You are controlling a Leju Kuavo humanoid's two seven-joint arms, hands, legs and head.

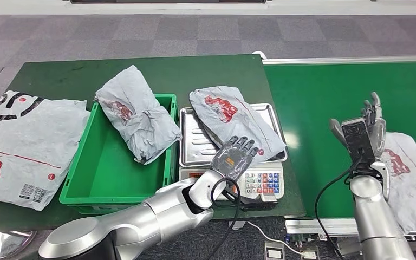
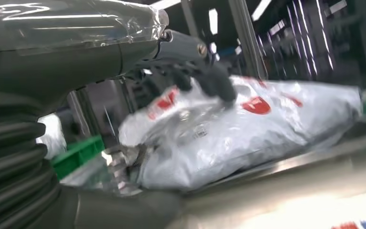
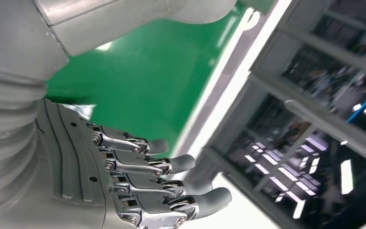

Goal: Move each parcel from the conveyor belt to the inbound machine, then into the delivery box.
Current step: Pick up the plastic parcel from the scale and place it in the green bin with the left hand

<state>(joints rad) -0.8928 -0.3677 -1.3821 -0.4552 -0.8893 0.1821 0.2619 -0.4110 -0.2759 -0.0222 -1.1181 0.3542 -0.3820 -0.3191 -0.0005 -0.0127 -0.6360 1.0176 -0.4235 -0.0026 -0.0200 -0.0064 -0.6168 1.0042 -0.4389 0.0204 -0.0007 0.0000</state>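
Parcel (image 1: 233, 122) on scale tray (image 1: 192, 146), long axis upper-left to lower-right. My left hand (image 1: 233, 158) – fingers spread at its near end; wrist view shows fingertips (image 2: 219, 86) touching. My right hand (image 1: 365, 135) – fingers apart, empty.

A dark green table top (image 1: 59, 76) carries most of the things, with grey carpet tiles on the floor (image 1: 141, 38) beyond it. At its left edge lies a large flat white plastic mailer bag with black and red print (image 1: 24, 146). To the right of that stands a bright green rectangular plastic crate (image 1: 81, 181). Just right of the crate sits a silver metal weighing scale with a keypad on its near face (image 1: 192, 143). Right of the table runs a green conveyor belt (image 1: 325, 92), and on its near right part lies a flat white plastic parcel with red print (image 1: 414, 173).
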